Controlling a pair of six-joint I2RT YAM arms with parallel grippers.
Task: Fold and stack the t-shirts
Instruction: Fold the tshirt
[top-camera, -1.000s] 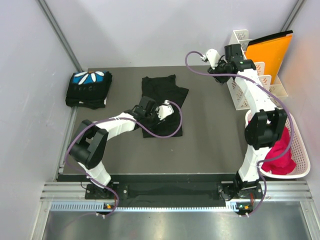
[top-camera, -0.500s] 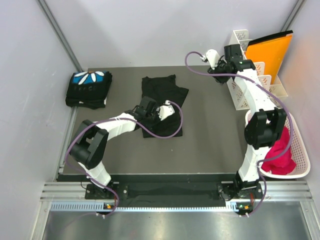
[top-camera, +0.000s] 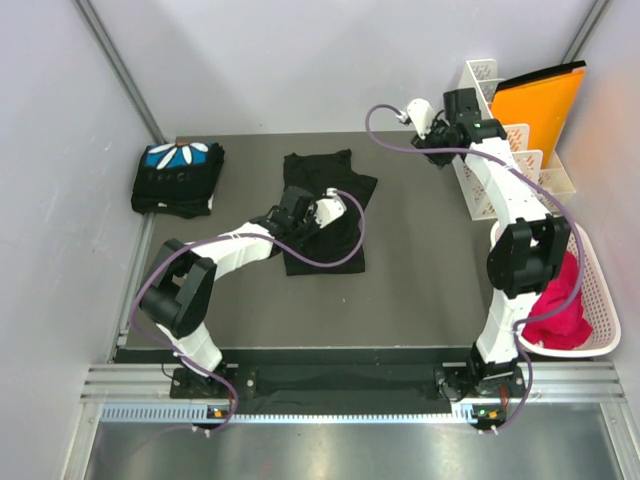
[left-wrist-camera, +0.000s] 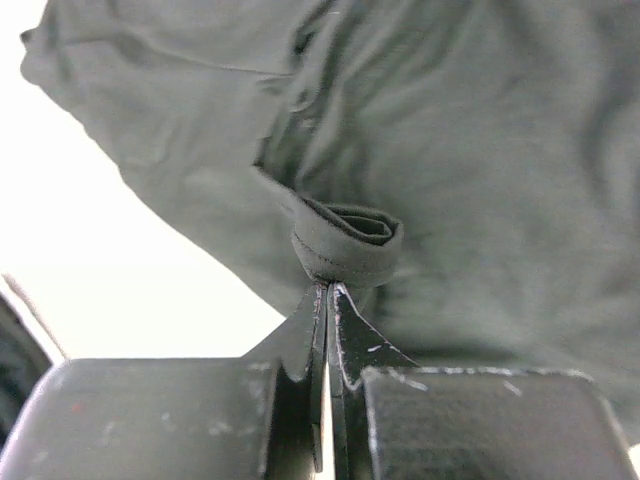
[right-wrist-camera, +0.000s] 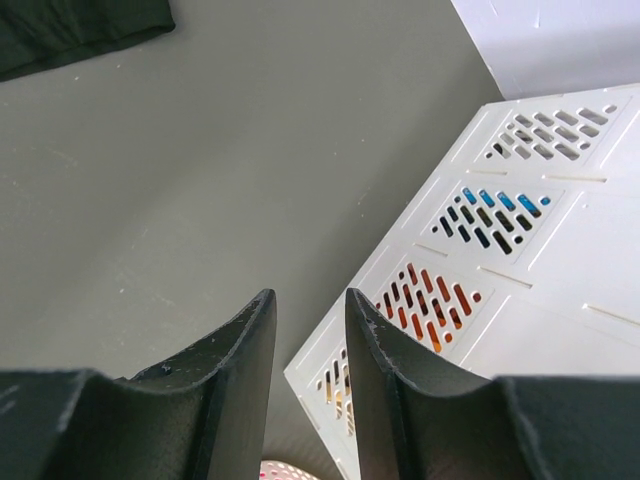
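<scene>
A black t-shirt lies partly spread on the dark mat in the middle of the table. My left gripper rests on its left part. In the left wrist view the jaws are shut on a rolled fold of that black cloth. A second t-shirt, folded, with a blue print and white petals facing up, sits at the back left. My right gripper hovers at the back right beside the white rack. Its fingers stand apart with nothing between them.
A white slotted rack holding an orange folder stands at the back right; its side fills the right part of the right wrist view. A white basket with red cloth sits at the right edge. Grey walls close in on the left and back.
My left gripper has closed on a fold of the black t-shirt and drawn slightly toward the back, shifting the cloth. The right arm has edged a little to the left.
</scene>
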